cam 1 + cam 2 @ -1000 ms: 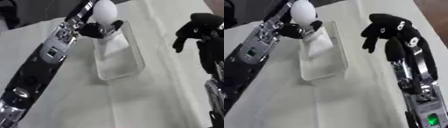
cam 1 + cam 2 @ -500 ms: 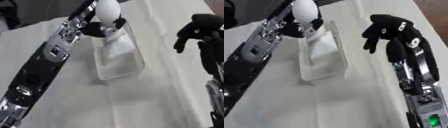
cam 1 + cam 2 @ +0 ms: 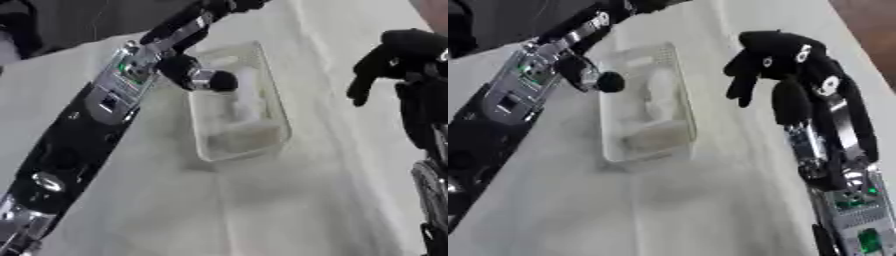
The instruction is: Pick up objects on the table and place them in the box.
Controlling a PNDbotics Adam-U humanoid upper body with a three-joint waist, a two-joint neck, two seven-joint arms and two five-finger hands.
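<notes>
A clear plastic box (image 3: pixel 272 107) lies on the white cloth, long side running away from me. Inside it a blurred whitish object (image 3: pixel 247 99) rests near the middle, with a paler patch at the near end. My left hand (image 3: pixel 182 64) hovers over the box's far left rim, open, fingers stretched toward the top edge and the thumb hanging over the box; it holds nothing. My right hand (image 3: pixel 782 61) hangs in the air to the right of the box, open with fingers drooping, apart from it.
The white cloth (image 3: pixel 289 200) covers the table all round the box. The table's right edge and brown floor (image 3: pixel 870 20) show at the upper right. My left forearm (image 3: pixel 83 130) crosses the left side of the table.
The white round object that my left hand held above the box's far end has left the hand, and a whitish shape now lies in the box. The left fingers have opened. The right hand stays put.
</notes>
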